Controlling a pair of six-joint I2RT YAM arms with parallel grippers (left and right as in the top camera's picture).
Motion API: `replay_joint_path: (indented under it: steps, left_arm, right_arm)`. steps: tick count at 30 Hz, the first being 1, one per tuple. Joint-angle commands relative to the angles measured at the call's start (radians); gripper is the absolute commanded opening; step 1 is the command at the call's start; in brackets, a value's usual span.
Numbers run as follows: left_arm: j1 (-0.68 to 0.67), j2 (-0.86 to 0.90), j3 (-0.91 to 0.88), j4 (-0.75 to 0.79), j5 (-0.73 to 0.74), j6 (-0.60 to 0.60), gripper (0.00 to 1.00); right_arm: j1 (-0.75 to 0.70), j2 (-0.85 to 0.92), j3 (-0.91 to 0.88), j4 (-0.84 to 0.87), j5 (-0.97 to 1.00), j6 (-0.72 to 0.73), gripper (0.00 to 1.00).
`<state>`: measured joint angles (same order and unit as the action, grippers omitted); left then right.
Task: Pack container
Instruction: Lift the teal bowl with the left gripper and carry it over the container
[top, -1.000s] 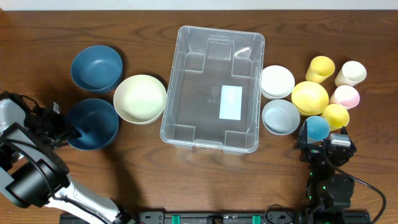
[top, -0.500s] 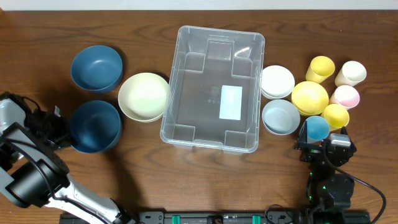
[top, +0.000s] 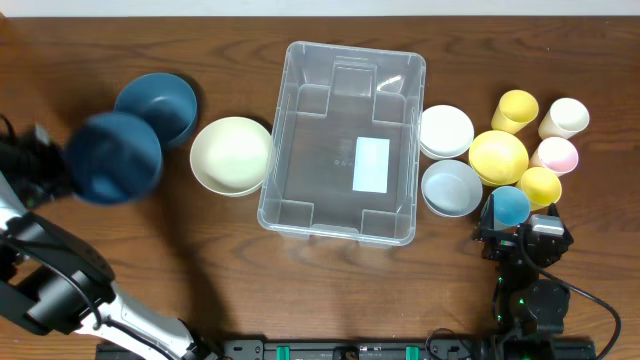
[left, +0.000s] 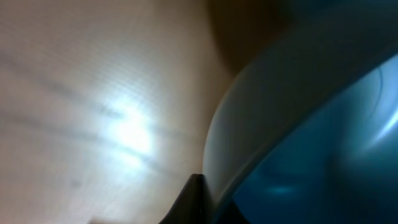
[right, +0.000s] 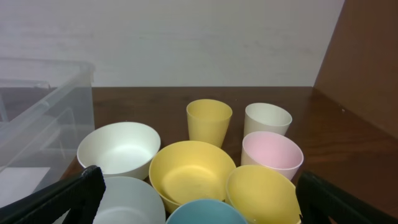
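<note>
The clear plastic container (top: 345, 140) stands in the middle of the table with only its white label inside; its corner also shows in the right wrist view (right: 43, 118). My left gripper (top: 60, 165) is at the far left, shut on the rim of a dark blue bowl (top: 115, 158), which hangs blurred above the table. In the left wrist view that bowl (left: 311, 124) fills the right side, with my gripper (left: 208, 205) pinching its rim. My right gripper (top: 522, 232) is open in front of the cups, nothing between its fingers (right: 68, 193).
A second dark blue bowl (top: 158, 105) and a cream bowl (top: 232, 155) sit left of the container. On its right are a white bowl (top: 446, 131), a pale grey bowl (top: 451, 187), a yellow bowl (top: 498, 157) and several cups, including a light blue cup (top: 508, 206).
My left gripper shut on the near dark blue bowl's rim and lifted it up and toward the far left. The cream bowl shifted slightly right. The right arm stayed still.
</note>
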<state>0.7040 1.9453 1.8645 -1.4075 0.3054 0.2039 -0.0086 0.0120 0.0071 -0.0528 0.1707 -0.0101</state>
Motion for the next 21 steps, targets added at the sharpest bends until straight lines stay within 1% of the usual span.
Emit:
replay_joint_path:
  steps: [1,4,7,10,12,14,18,21]
  left_arm:
    - [-0.084,-0.056,0.135,-0.005,0.185,-0.023,0.05]
    - [-0.176,-0.058,0.224,0.007,0.204,-0.031,0.06]
    - [-0.308,-0.058,0.284,0.055,0.203,-0.035,0.06]
    - [-0.449,-0.058,0.296,0.149,0.199,-0.081,0.06]
    - [-0.563,-0.053,0.296,0.236,0.180,-0.134,0.06]
    - [-0.661,-0.045,0.296,0.305,0.101,-0.186,0.06]
    - [-0.839,-0.018,0.296,0.402,-0.088,-0.214,0.06]
    - [-0.946,0.018,0.296,0.435,-0.207,-0.213,0.05]
  right_arm:
    - [0.010,-0.007,-0.002,-0.003,0.005,0.013,0.99]
    - [0.010,-0.007,-0.002,-0.003,0.005,0.013,0.99]
    - [0.010,-0.007,-0.002,-0.003,0.005,0.013,0.99]
    - [0.010,-0.007,-0.002,-0.003,0.005,0.013,0.99]
    - [0.010,-0.007,-0.002,-0.003,0.005,0.013,0.99]
    - [0.010,-0.007,-0.002,-0.003,0.005,0.013,0.99]
    - [0.010,-0.007,-0.002,-0.003,0.005,0.013,0.99]
    - [0.010,-0.007,-0.002,-0.003,0.005,0.013,0.99]
